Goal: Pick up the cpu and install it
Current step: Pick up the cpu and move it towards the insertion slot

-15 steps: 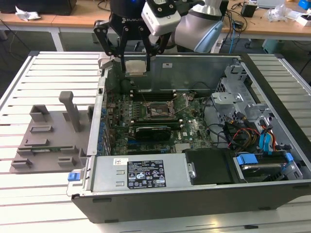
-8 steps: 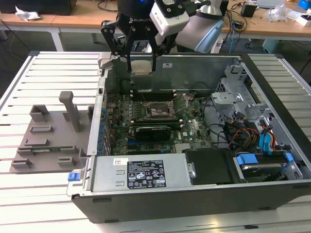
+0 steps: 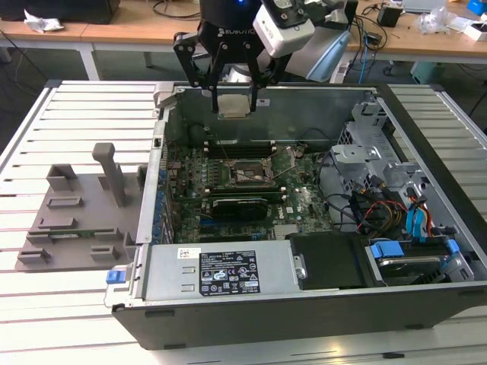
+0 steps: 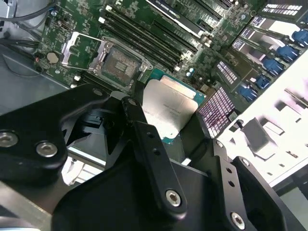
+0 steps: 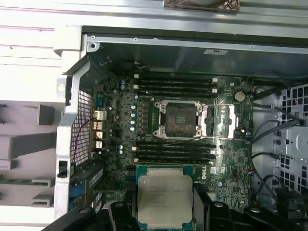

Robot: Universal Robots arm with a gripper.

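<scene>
White slatted table carried the open computer case; deeper in, the socket lay uncovered. Farther back, the arm pointed downward, its gripper pinching the cpu by opposite edges, level above the motherboard, apart from the socket. Light, rigid, probably fragile underneath, it suited that edge hold.

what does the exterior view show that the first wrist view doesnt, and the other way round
Exterior view, not first wrist view: the power supply and the benches behind the case. First wrist view, not exterior view: the coin cell on the board. Both: the held cpu, the open socket and the memory slots.
</scene>
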